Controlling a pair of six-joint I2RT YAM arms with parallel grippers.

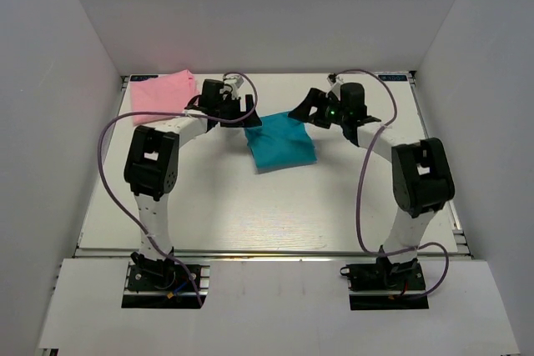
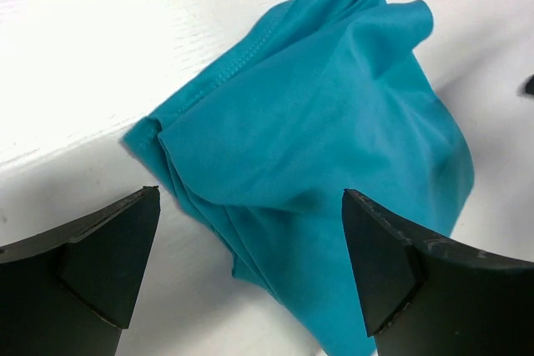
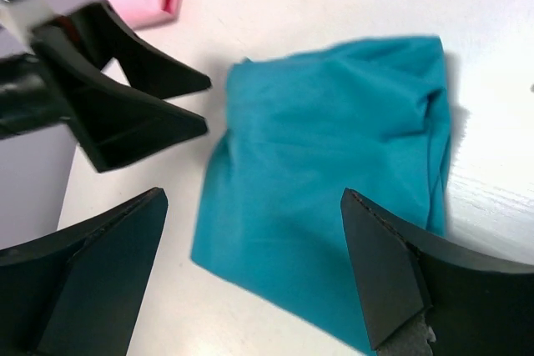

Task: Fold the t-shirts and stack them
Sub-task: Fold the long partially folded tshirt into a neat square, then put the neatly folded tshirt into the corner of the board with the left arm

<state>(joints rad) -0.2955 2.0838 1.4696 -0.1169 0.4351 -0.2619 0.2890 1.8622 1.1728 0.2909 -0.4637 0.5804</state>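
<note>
Both arms reach in over the teal t-shirt [image 1: 282,141], claws spread and empty.

Two small blue labels [image 1: 392,77] sit on the table [image 1: 250,206] edge far beyond the teal t-shirt, too small to read. The left gripper [image 1: 246,110] hangs at the shirt's far-left corner, jaws wide apart, holding nothing; from the left wrist, its fingers [image 2: 100,264] frame the crumpled near edge of the shirt [image 2: 317,147]. The right gripper [image 1: 302,110] hangs at the shirt's far-right corner, also wide open, and the right wrist view shows its fingers [image 3: 92,273] straddling the cloth [image 3: 334,172] without touching it. The teal shirt lies roughly folded, lumpy. A pink t-shirt [image 1: 163,93] lies folded well to its far left, behind the left arm. Purple cables [image 1: 104,156] loop outward on either side of the shirt.
</note>
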